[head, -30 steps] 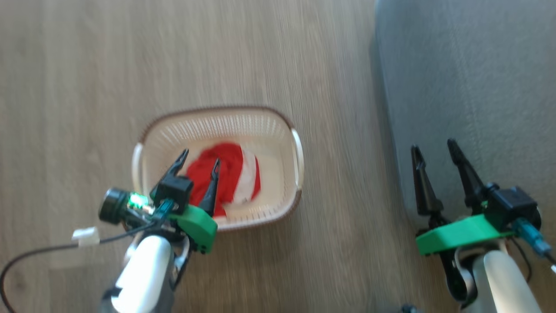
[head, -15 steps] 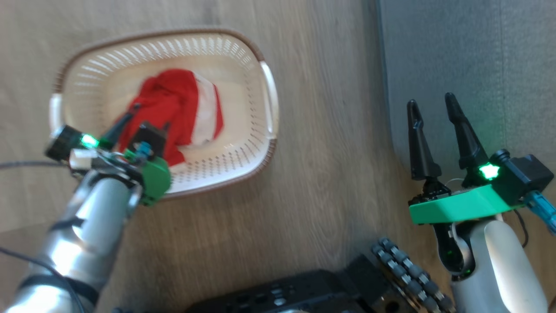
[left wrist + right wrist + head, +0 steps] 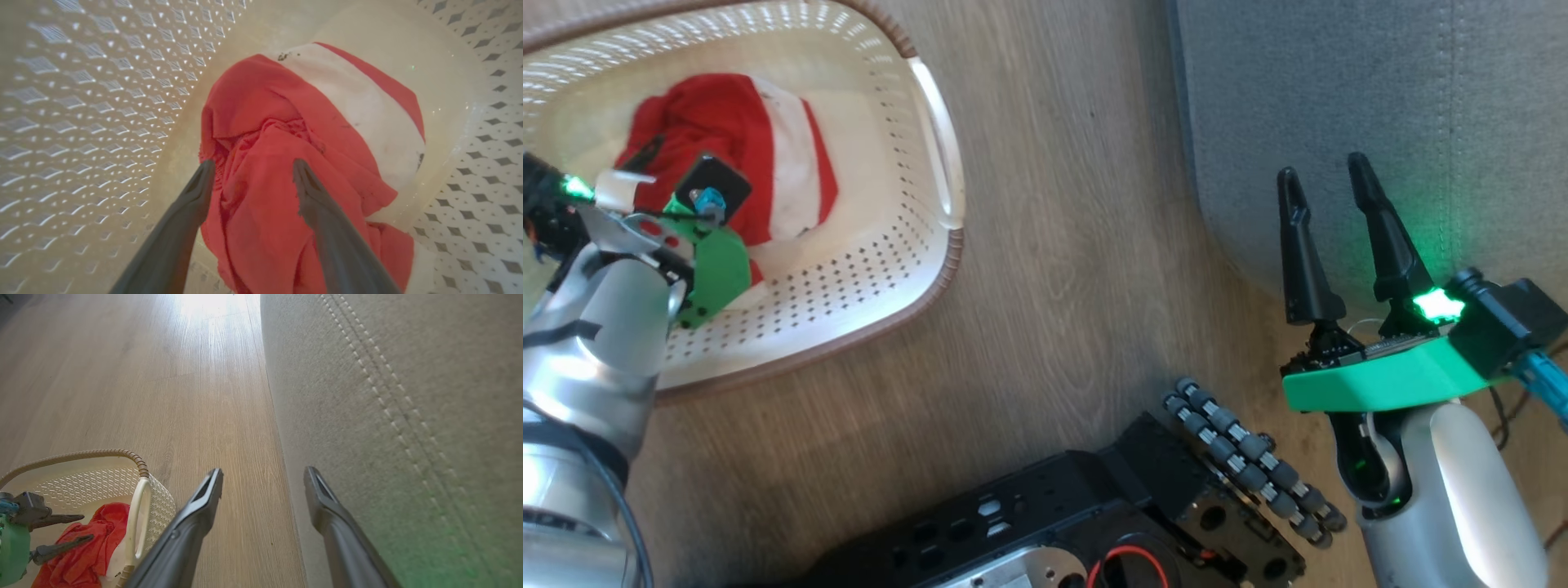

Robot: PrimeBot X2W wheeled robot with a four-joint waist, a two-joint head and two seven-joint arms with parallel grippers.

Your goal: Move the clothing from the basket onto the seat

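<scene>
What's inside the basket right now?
Red-and-white clothing lies bunched in the basket, the open left gripper poised over it. Whatever lies beneath the heap is covered.

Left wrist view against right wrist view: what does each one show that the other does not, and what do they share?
Left wrist view: dark specks on the white panel of the clothing. Right wrist view: the grey seat, the wooden floor, the white handle of the basket, the open right gripper. Shared: the red clothing, the basket's perforated wall, the open left gripper.
</scene>
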